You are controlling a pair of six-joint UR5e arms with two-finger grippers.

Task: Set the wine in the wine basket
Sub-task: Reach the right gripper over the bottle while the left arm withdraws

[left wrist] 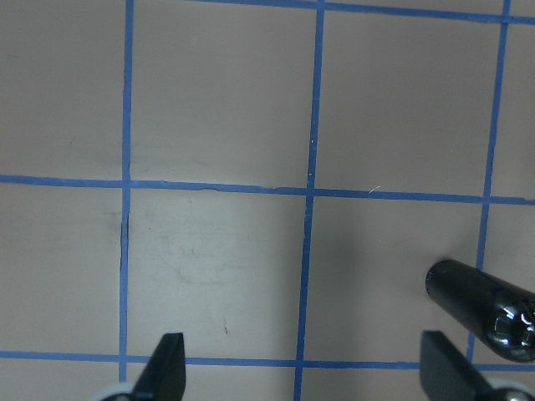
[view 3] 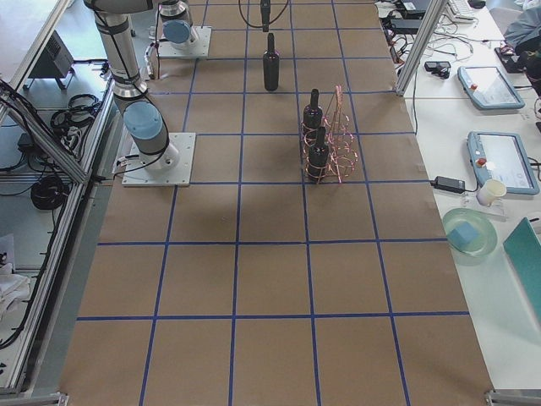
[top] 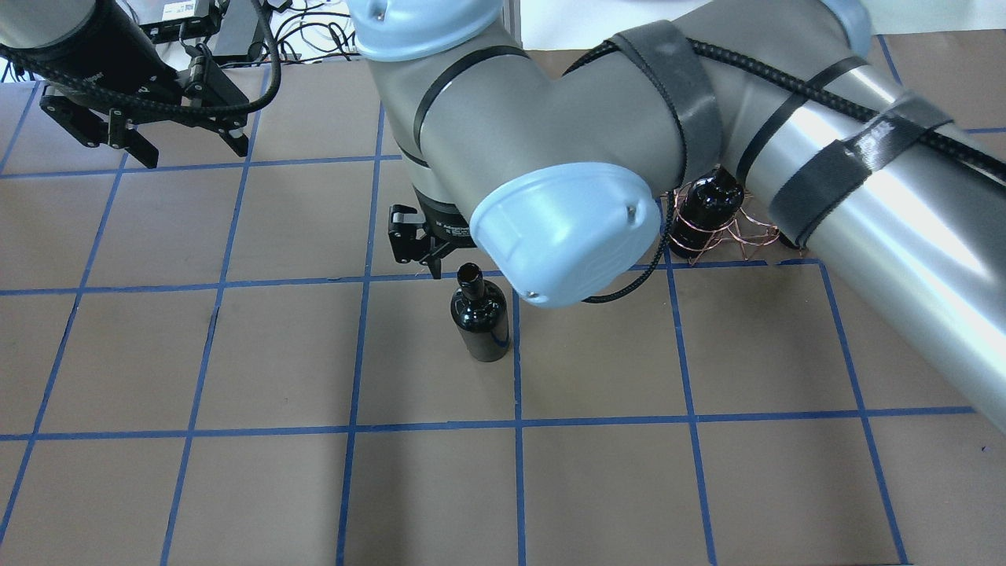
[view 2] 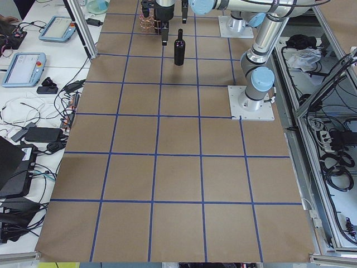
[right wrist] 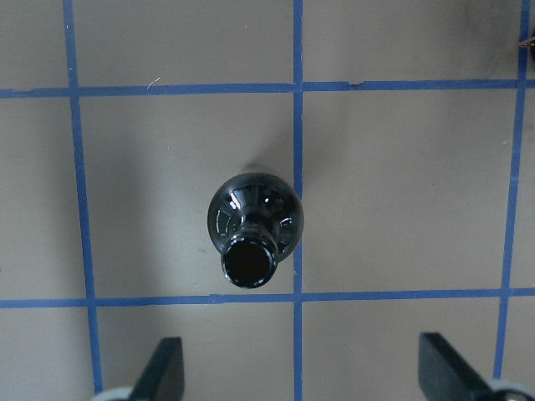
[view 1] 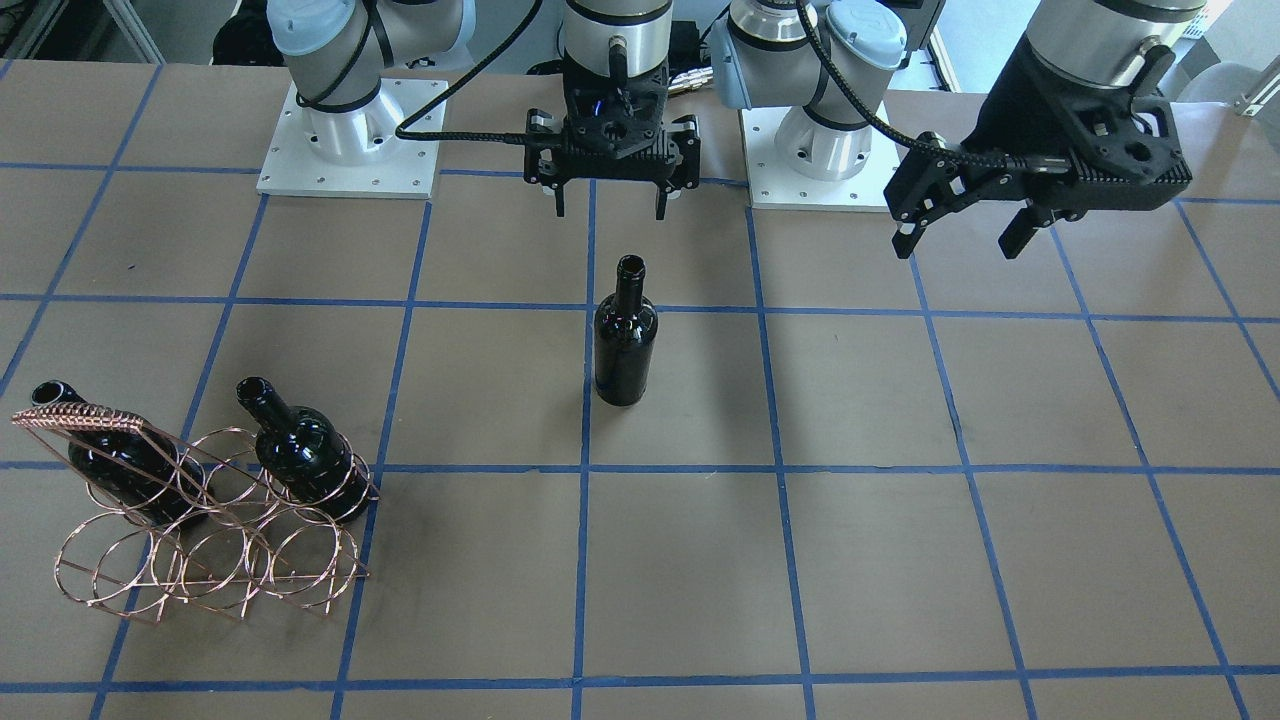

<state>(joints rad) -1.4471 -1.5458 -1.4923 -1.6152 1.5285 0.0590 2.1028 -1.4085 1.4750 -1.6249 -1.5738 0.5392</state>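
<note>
The wine bottle (view 1: 625, 340) stands upright alone at the table's middle, dark and glossy, with an open mouth. It also shows in the overhead view (top: 479, 318) and from above in the right wrist view (right wrist: 255, 221). My right gripper (view 1: 609, 211) is open and empty, above the bottle and a little toward my base. My left gripper (view 1: 958, 245) is open and empty, off to the side over bare table; the bottle's neck (left wrist: 485, 305) shows at its view's right edge. The copper wire basket (view 1: 210, 540) holds two look-alike bottles (view 1: 300, 450) (view 1: 115, 460).
The two arm bases (view 1: 350, 140) (view 1: 820, 150) sit at the table's robot side. My right arm's elbow hides part of the basket (top: 735, 240) in the overhead view. Blue tape lines grid the brown table. A bench with tablets flanks the table side opposite the arm bases.
</note>
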